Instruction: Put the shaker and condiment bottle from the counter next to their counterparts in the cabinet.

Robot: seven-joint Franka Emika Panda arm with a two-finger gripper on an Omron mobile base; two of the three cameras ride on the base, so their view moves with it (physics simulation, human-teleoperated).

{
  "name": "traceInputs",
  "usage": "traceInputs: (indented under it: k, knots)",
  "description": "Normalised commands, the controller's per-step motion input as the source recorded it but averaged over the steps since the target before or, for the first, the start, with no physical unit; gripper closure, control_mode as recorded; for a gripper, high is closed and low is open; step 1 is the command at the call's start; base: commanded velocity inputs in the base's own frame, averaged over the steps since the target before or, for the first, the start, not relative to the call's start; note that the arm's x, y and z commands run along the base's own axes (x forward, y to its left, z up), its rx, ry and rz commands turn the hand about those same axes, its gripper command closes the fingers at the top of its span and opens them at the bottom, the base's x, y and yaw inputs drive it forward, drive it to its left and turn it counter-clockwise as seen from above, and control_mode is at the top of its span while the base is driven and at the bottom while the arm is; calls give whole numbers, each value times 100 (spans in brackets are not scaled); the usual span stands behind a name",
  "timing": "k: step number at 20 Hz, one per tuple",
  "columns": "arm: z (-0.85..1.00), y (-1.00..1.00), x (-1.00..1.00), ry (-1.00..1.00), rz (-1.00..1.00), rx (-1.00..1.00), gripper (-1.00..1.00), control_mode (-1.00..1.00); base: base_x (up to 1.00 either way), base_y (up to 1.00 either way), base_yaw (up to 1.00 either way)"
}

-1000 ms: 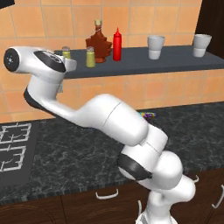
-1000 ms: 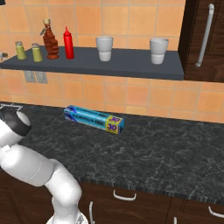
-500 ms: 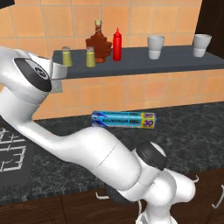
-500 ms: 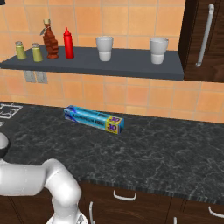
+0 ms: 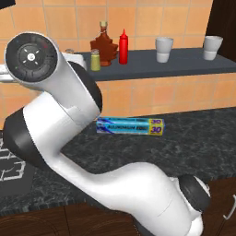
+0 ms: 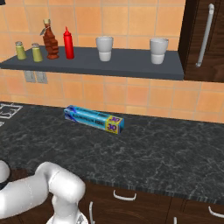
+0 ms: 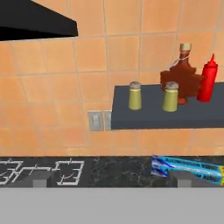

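Two olive-yellow shakers (image 7: pixel 135 96) (image 7: pixel 170 97) stand side by side on the dark cabinet shelf (image 7: pixel 175 117); I cannot tell which one is the counterpart. Right of them are the brown maple-leaf bottle (image 7: pixel 181 78) and the red condiment bottle (image 7: pixel 208 78). The right base view shows the same row: shakers (image 6: pixel 20 50) (image 6: pixel 36 52), maple-leaf bottle (image 6: pixel 50 41), condiment bottle (image 6: pixel 68 43). My gripper (image 7: pixel 111 181) is open and holds nothing. It hangs well back from the shelf, over the counter (image 6: pixel 153 153).
A blue foil box (image 6: pixel 94 119) lies on the counter below the shelf. Two white cups (image 6: pixel 104 48) (image 6: pixel 159 51) stand further right on the shelf. A stove (image 7: pixel 43 170) lies at the counter's left end, under a dark hood (image 7: pixel 35 22). My arm's big joint (image 5: pixel 32 57) blocks the left base view's left side.
My arm has swung back from the shelf toward the left base camera, so its joint looms larger there. The bottles and shakers have not moved. The gripper stays open.
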Motion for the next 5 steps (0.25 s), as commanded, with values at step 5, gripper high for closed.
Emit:
traceInputs:
  k: [5]
  knots:
    - [0, -48, -100, -3, 57, 0, -100, -100, 0, 0, 0]
